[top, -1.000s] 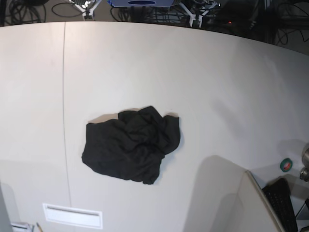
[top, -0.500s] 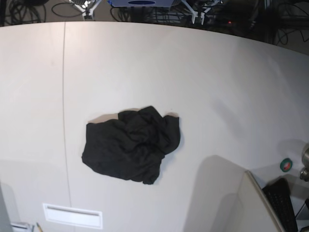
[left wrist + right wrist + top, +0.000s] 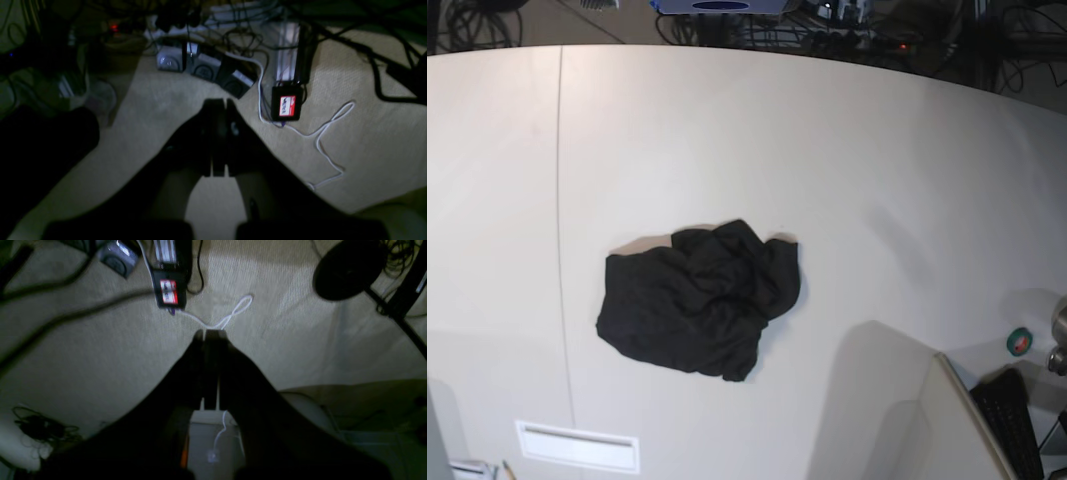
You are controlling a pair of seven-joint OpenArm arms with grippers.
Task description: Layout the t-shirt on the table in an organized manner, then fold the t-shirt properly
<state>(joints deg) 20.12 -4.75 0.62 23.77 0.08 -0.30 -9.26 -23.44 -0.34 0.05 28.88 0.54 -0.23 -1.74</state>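
Observation:
The t-shirt [image 3: 702, 300] lies crumpled in a black heap on the white table [image 3: 847, 150], left of centre, with no print showing. Neither gripper is near it. In the left wrist view my left gripper [image 3: 226, 102] hangs over carpeted floor beyond the table, its dark fingers pressed together with nothing between them. My right gripper [image 3: 204, 333] also hangs over the floor, shut and empty. Both arms are almost entirely out of the base view.
A thin seam [image 3: 560, 200] runs down the table's left side. A green tape roll [image 3: 1021, 341], a black keyboard [image 3: 1012, 410] and a white panel [image 3: 957, 420] sit at the right front. Cables and a red-labelled adapter [image 3: 287, 105] lie on the floor.
The white arm parts at the top edge of the base view have drawn back almost out of frame. The t-shirt has not moved.

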